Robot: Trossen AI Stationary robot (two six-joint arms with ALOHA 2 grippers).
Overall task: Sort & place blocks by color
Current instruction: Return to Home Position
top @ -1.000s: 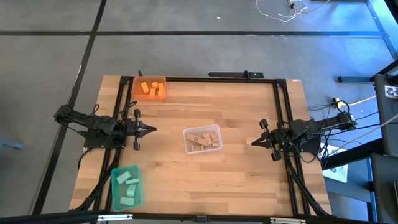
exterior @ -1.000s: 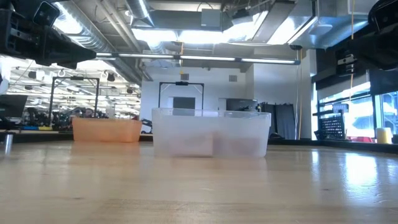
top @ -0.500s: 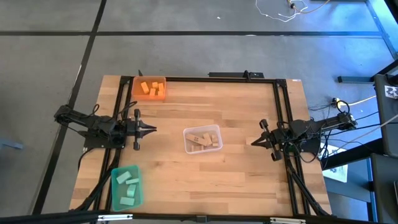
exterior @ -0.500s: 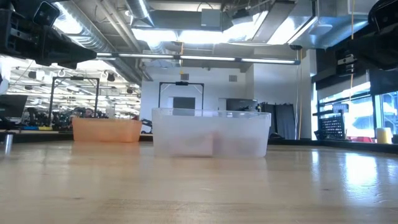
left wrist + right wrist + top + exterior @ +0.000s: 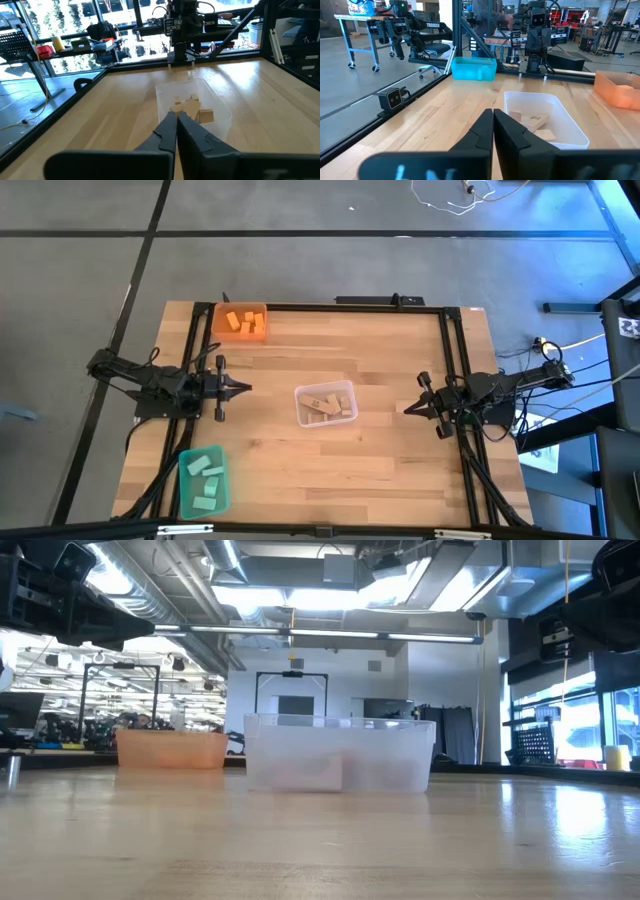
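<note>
Orange blocks (image 5: 242,322) lie in the orange bin (image 5: 240,309) at the table's far left. Mint green blocks (image 5: 204,476) lie in the green bin (image 5: 184,481) at the near left. Tan blocks (image 5: 328,404) fill the clear bin (image 5: 326,418) at the table's middle, also seen as tan blocks (image 5: 192,107) and tan blocks (image 5: 532,121) in the wrist views. My left gripper (image 5: 247,388) hovers shut at the table's left edge, pointing at the clear bin. My right gripper (image 5: 406,409) hovers shut at the right edge, pointing at the same bin.
A black metal frame (image 5: 450,380) runs along the table's left, far and right sides. Bare wood (image 5: 340,465) lies between the bins and toward the near edge. A low camera (image 5: 393,98) sits near the table's edge in the right wrist view.
</note>
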